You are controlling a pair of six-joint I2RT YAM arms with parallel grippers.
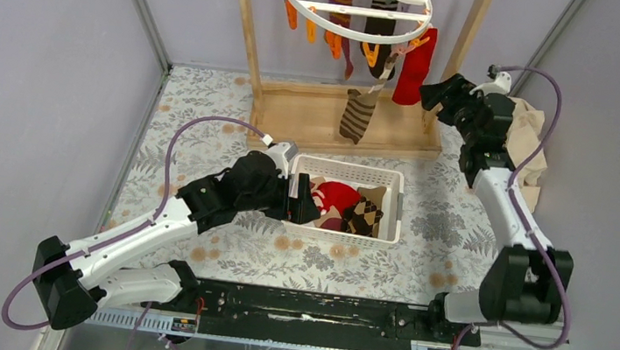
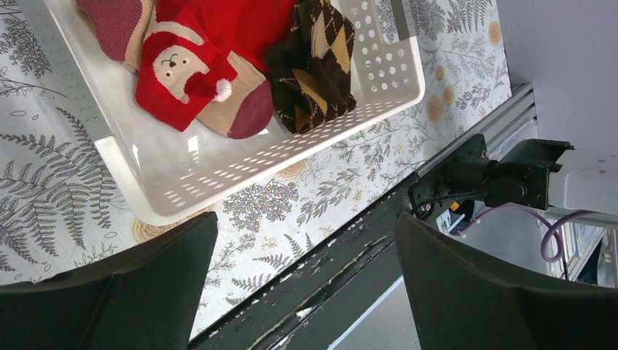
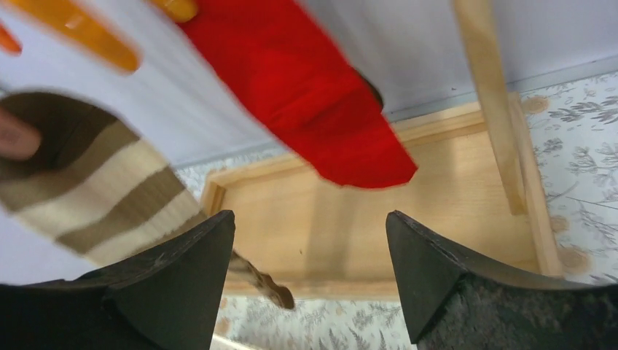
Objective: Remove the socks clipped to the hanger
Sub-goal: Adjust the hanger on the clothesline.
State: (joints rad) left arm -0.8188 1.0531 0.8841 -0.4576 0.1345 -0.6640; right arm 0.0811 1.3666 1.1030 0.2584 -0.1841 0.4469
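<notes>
Soft, light socks (image 1: 381,26) dangle from the hanger (image 1: 351,35) at top centre of the overhead view; the right gripper (image 3: 310,222), jaws spread and empty, should pinch the red sock (image 1: 414,68) just below where it is clipped.

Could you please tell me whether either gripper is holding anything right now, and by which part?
Nothing is held: the left gripper and right gripper both have their jaws apart and empty, and the red sock hangs ungripped.
</notes>
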